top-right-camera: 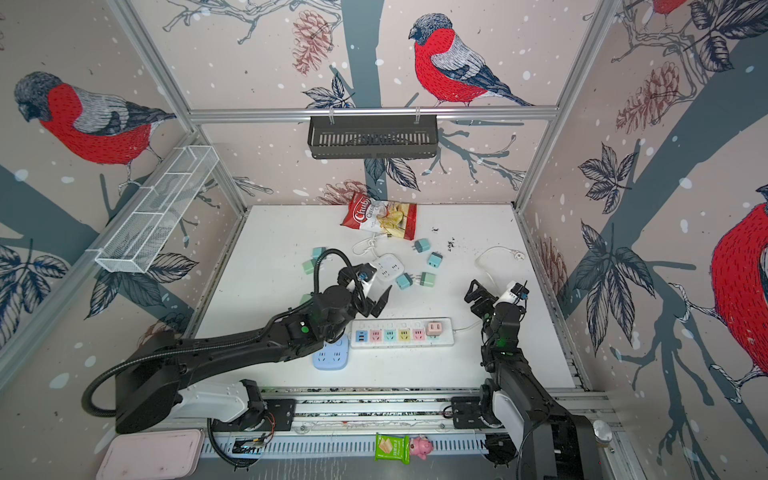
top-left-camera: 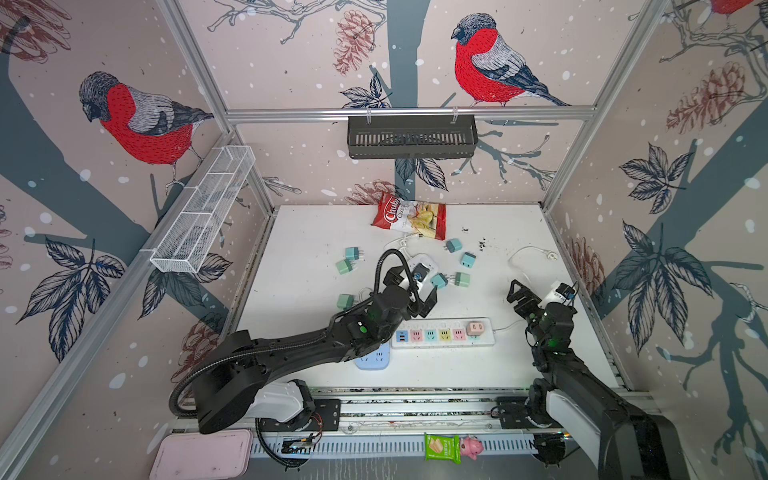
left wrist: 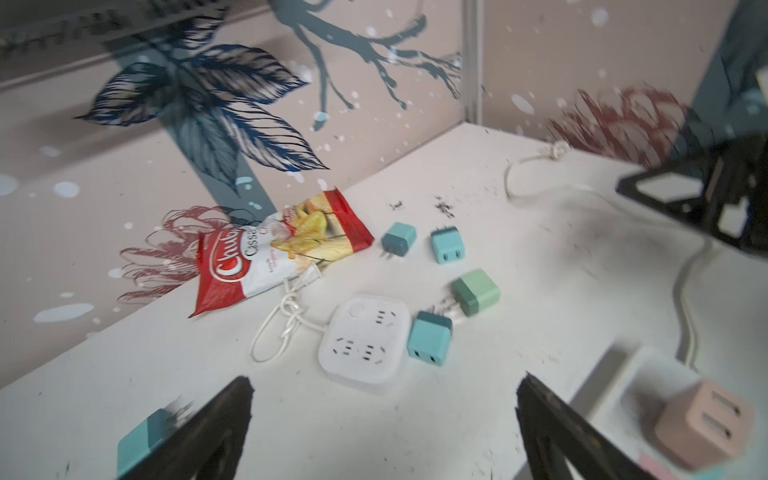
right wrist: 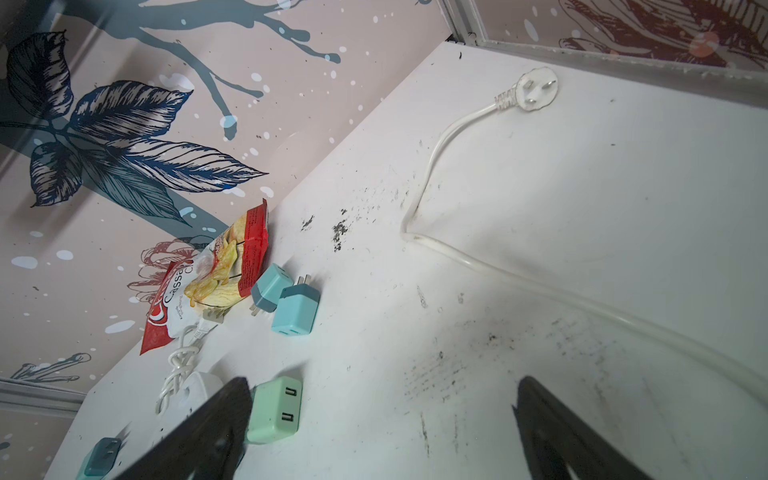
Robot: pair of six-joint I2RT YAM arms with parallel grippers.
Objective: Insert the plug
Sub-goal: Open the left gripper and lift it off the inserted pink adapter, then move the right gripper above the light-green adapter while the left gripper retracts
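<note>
Left tool near pink plug

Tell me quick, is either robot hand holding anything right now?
Left gripper: open, holding nothing.
Right gripper: open, holding nothing.

- Surface: white board, matt, scuffed with dark smudges.
- Power strip: white plastic, slight gloss, pastel socket faces.
- Pink adapter: smooth matt plastic.
- Teal adapter, green adapter: smooth matt plastic, metal prongs.
- Socket block: white satin plastic.
- Cord: smooth, slightly translucent white sheath.
- Snack bag: glossy crinkled film.
- Mesh basket: white-coated wire mesh.
- Rack: black, matt, slotted; metal or plastic unclear.
- Frame rail: bare ribbed metal.
- Left end effector: matt black plastic.
</note>
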